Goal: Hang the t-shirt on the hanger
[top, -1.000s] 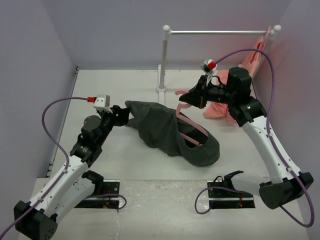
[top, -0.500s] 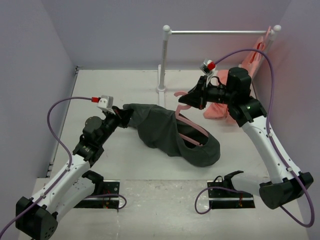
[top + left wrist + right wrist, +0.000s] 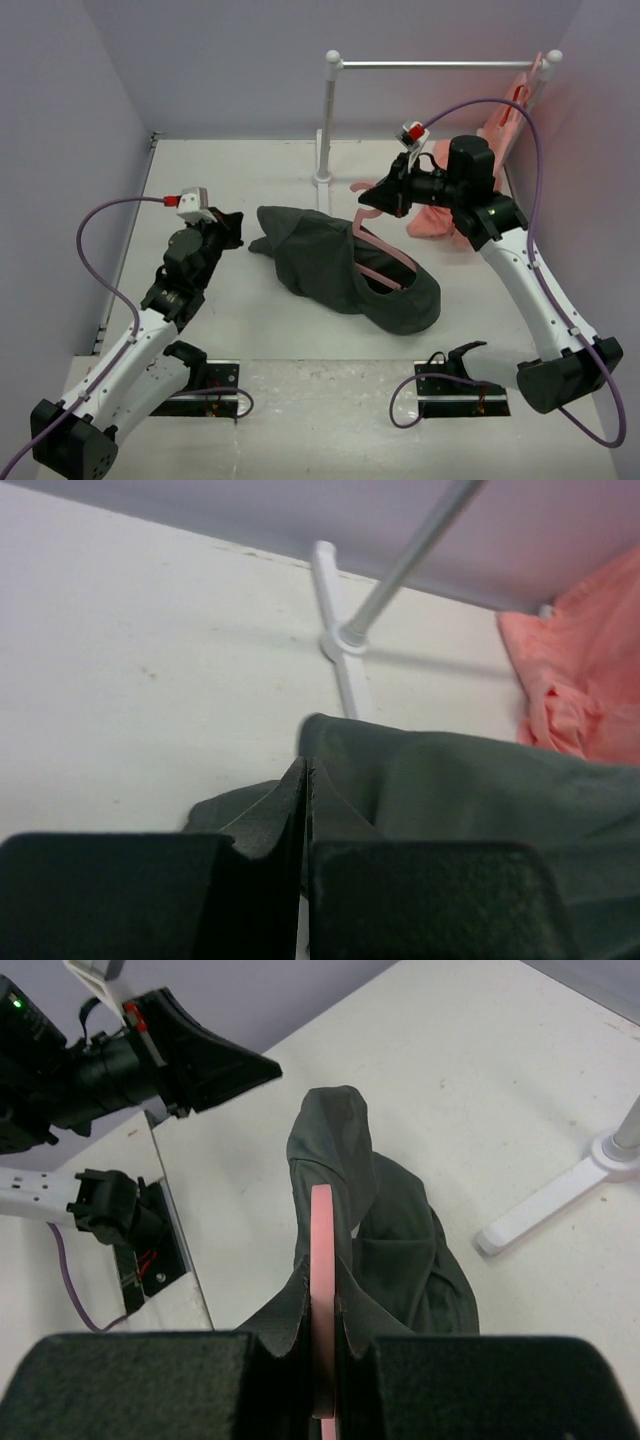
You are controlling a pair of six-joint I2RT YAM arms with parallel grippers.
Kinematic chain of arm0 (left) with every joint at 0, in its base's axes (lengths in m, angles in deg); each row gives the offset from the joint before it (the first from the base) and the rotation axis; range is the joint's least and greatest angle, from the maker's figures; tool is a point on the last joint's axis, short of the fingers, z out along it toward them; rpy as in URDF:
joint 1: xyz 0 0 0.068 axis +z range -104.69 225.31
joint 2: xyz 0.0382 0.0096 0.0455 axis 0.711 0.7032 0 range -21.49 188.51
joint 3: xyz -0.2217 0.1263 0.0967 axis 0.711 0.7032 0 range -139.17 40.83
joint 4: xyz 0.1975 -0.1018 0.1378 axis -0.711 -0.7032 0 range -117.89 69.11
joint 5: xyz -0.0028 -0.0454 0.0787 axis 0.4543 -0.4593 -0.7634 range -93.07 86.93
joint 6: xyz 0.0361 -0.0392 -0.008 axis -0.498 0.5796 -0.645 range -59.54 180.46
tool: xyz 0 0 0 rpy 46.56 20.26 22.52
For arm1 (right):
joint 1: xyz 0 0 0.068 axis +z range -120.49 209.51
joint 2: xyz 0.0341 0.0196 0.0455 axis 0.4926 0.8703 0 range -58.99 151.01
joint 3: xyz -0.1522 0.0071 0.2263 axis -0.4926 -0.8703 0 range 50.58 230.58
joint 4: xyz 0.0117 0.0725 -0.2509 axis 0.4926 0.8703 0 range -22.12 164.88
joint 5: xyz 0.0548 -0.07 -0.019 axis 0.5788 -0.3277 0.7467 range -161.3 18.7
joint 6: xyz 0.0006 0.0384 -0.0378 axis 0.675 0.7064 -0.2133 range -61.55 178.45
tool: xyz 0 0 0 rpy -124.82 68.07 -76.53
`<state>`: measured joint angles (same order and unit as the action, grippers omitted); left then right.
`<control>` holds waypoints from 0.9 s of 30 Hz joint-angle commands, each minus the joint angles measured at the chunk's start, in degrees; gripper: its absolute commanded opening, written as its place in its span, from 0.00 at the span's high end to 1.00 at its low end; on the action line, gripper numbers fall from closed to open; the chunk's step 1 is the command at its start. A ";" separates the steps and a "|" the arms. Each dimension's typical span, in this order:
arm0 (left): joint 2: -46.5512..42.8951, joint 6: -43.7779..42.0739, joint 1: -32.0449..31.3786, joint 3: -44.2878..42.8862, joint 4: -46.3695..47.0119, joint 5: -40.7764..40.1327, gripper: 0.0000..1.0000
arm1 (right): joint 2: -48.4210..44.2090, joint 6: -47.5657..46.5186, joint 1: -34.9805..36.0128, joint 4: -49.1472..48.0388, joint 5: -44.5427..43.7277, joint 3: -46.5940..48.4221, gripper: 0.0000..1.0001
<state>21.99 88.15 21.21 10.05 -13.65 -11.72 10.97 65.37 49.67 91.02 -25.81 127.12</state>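
Top view: the shirt (image 3: 340, 270) is hanging on the hanger above the table (image 3: 230, 330) in front of the rack post (image 3: 327, 120). The hanger (image 3: 390, 249) is sitting partly inside it, with its hook end sticking out nearest the post. Just right of the post, the right gripper (image 3: 380, 198) is clamping that hook end. Left of the post, the left gripper (image 3: 238, 226) is hovering with its jaws pressed together, just clear of the shirt's edge.

Left wrist: the fingers (image 3: 260, 825) are meeting flat with nothing between them. The shirt (image 3: 450, 790) is spreading beyond them, short of the post's foot. A salmon garment (image 3: 580, 680) is heaped right of the post.

Right wrist: the fingers (image 3: 290, 1310) are pinching the hanger (image 3: 322, 1240) edge-on. The shirt (image 3: 390, 1250) is draping below it, left of the post's foot.
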 commanded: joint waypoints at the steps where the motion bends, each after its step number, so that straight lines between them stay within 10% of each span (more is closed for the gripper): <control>1: -0.65 3.64 2.94 -4.06 -4.73 -15.05 1.00 | -0.53 -4.00 -0.20 2.48 -1.29 -1.22 1.00; 6: 3.52 5.34 9.09 -7.29 -5.38 -14.01 1.00 | -1.68 -11.44 -0.04 9.28 5.50 -1.77 1.00; 9: 4.14 2.62 10.94 -6.49 0.03 1.71 1.00 | -3.23 -9.46 -0.04 6.54 1.94 -2.36 1.00; 12: 3.24 3.71 11.00 -2.11 6.25 15.12 0.22 | -2.54 -8.32 -0.15 6.16 1.43 -0.12 1.00; 14: 1.21 5.36 11.00 2.80 11.33 21.31 0.00 | -1.76 -7.54 -0.26 6.26 1.48 1.47 1.00; 27: -6.74 4.74 11.36 23.42 51.21 46.91 0.01 | 2.49 -18.61 -6.61 20.62 22.54 13.91 1.00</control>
<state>15.79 93.93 32.17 29.71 16.73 23.75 10.76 53.40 43.56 103.02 -11.99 133.33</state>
